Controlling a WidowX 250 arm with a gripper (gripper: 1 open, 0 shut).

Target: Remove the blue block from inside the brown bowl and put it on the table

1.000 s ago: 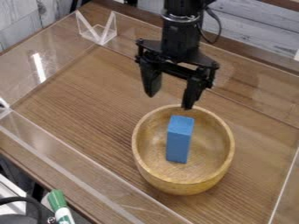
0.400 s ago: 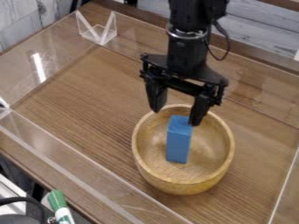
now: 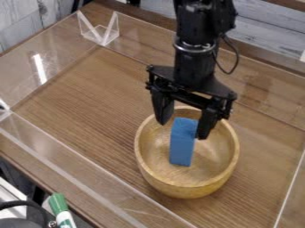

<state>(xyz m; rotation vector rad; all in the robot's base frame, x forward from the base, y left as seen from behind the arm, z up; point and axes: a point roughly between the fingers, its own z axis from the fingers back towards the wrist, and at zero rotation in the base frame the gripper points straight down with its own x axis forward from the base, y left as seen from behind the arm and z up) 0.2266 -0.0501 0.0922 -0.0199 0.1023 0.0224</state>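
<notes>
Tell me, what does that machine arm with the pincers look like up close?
The arm is mostly matte black, a chunky column of stacked cylindrical segments. A thin black cable loops down its side. At the bottom sits the claw: a black crossbar carrying two slim black fingers. No markings are visible.

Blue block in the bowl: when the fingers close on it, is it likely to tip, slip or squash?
The blue block looks solid and flat-sided, so probably stiff and easy to pinch. It stands upright, taller than wide, on the curved floor of the brown bowl, so an off-centre nudge could tip it. The open gripper straddles its top.
</notes>
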